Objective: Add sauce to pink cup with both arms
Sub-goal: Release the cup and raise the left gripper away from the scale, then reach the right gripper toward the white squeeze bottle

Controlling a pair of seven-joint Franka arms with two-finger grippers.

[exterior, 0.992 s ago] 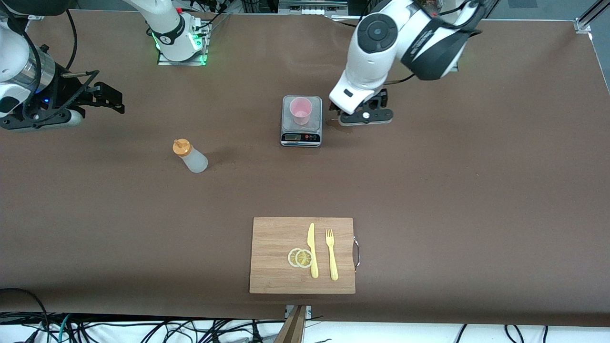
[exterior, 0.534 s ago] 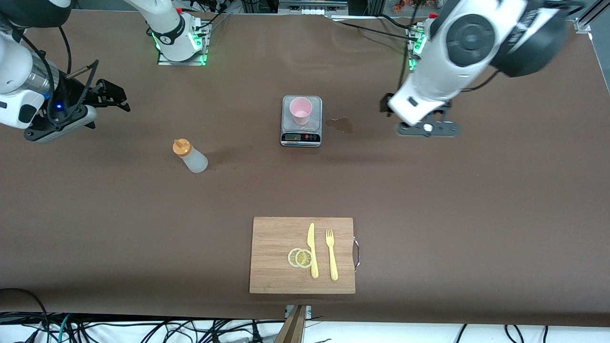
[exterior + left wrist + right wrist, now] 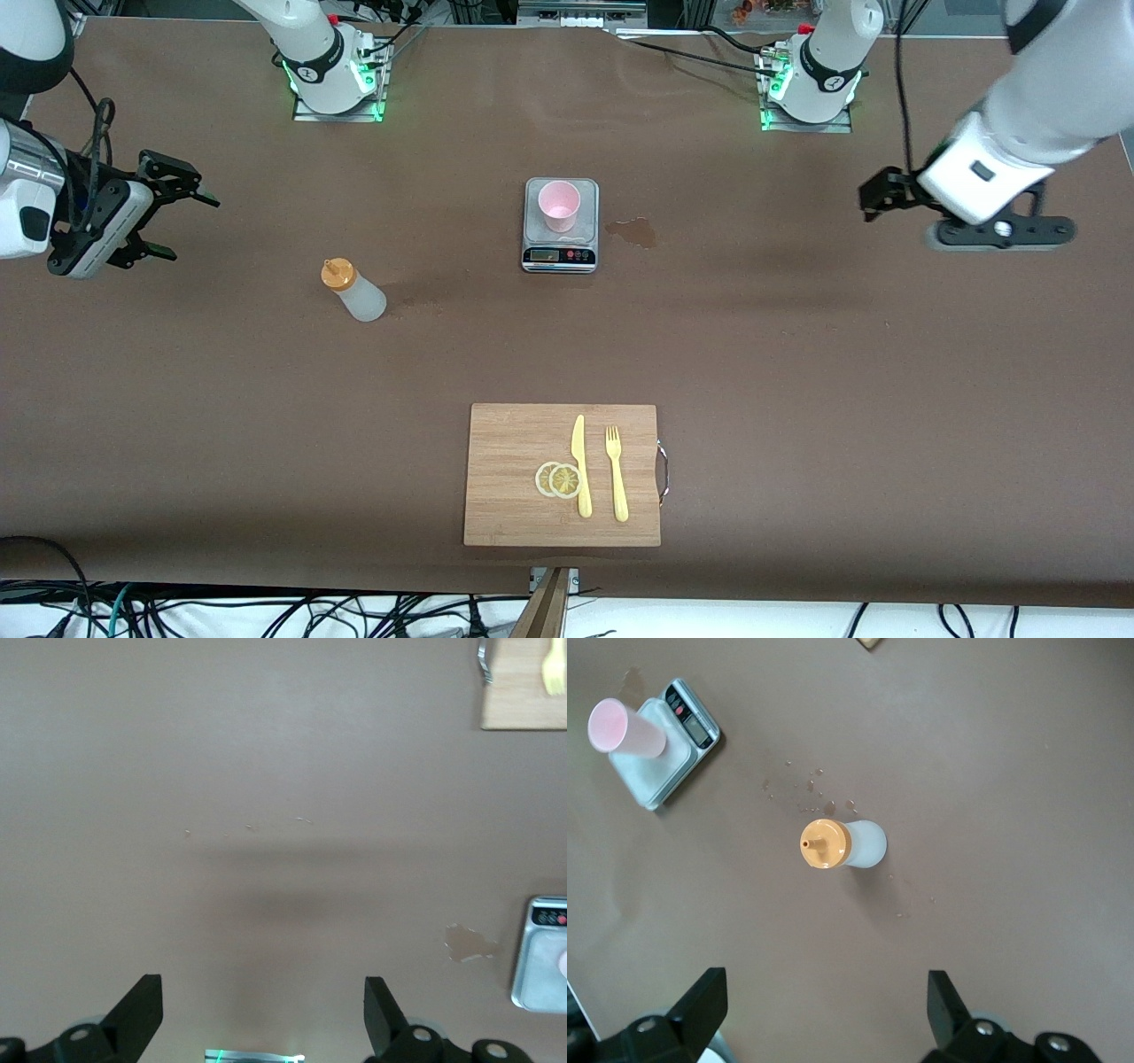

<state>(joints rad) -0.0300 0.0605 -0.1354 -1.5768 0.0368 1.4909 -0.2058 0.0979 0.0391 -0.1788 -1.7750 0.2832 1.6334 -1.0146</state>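
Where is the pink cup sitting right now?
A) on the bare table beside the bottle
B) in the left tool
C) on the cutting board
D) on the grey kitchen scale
D: the pink cup stands upright on the platform of the grey kitchen scale, and the right wrist view shows the same, with both tools open and holding nothing.

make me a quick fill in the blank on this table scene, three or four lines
1. The pink cup stands on the ____.
2. The knife and fork lie on the ____ board.
3. The sauce bottle has an ____ cap.
4. The left hand and the right hand are both ____ and hold nothing.

Missing words: scale; wooden; orange; open
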